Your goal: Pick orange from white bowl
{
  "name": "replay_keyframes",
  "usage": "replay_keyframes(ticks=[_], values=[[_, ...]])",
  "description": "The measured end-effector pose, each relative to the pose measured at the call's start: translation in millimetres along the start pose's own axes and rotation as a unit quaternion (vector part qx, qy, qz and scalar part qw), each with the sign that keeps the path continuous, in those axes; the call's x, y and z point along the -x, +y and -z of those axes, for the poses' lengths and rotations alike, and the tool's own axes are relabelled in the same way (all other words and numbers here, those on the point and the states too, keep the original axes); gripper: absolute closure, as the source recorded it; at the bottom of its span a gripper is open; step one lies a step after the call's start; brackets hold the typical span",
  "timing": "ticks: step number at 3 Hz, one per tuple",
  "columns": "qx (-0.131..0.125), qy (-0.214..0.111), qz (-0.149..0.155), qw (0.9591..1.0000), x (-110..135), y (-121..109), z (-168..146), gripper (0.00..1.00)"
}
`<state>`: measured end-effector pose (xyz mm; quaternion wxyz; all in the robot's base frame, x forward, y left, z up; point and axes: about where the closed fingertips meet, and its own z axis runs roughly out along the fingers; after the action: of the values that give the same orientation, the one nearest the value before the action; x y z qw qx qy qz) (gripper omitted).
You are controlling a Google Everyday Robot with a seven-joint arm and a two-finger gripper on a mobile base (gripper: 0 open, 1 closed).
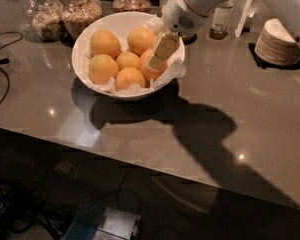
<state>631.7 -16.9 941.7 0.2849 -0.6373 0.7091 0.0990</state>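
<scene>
The white bowl [85,39], lined with crumpled white paper, stands on the grey counter and holds several oranges. My gripper [155,61] reaches down into the bowl's right side from the upper right. It sits right on the orange [156,74] at the bowl's right edge and hides part of it. Other large oranges lie at the back left [105,43], back middle [140,39], left [103,68] and front [130,78]. A smaller one [127,60] lies in the middle.
Glass jars [80,14] with grains stand behind the bowl at the back left. A small bottle [221,19] stands behind my arm. A stack of white plates [280,41] sits at the right. Cables [0,64] lie at the left edge. The counter's front edge runs below the bowl.
</scene>
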Motion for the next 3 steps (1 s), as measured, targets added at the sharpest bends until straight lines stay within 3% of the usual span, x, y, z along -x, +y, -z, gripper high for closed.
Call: replay_keyframes(ticks=[3], values=[[0.006,0.007,-0.030,0.9995,-23.5,-8.1,-24.7,0.27]])
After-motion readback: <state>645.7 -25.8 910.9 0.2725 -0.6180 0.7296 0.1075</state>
